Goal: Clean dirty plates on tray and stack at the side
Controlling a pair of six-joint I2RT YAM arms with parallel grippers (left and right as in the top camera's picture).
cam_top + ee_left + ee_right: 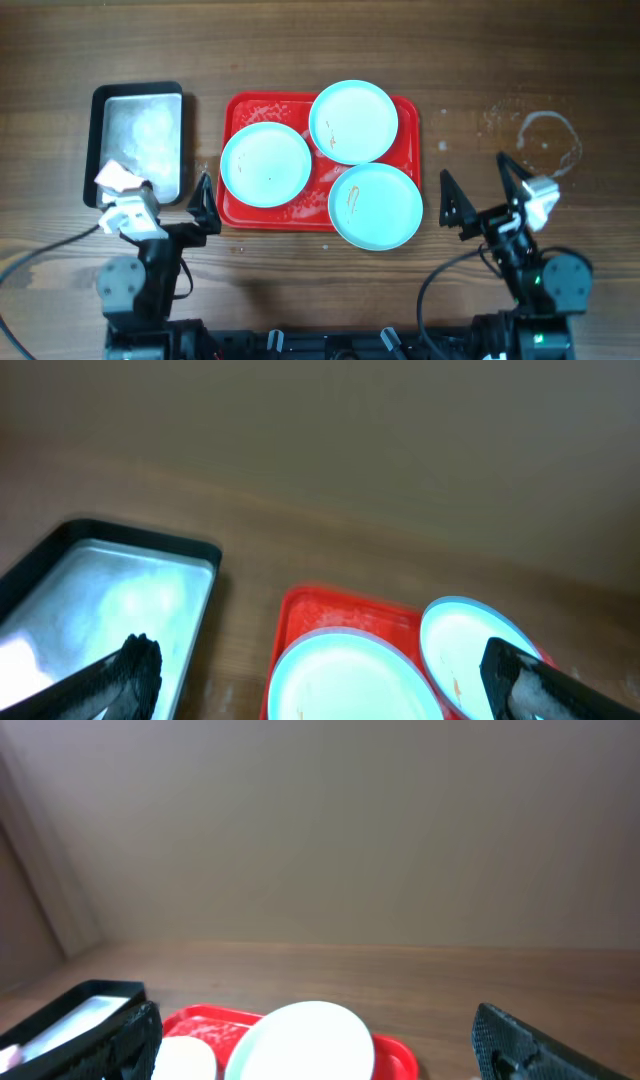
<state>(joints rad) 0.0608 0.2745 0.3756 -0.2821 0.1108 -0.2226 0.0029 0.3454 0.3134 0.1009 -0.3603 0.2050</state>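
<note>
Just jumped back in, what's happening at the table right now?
Nothing is being handled yet. The left gripper and right gripper sit open at the near edge, holding nothing. Three plates rest on the red tray, at least two with orange smears. A metal pan sits left of the tray.

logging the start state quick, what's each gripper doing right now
left gripper: open, holding nothing
right gripper: open, holding nothing
</note>
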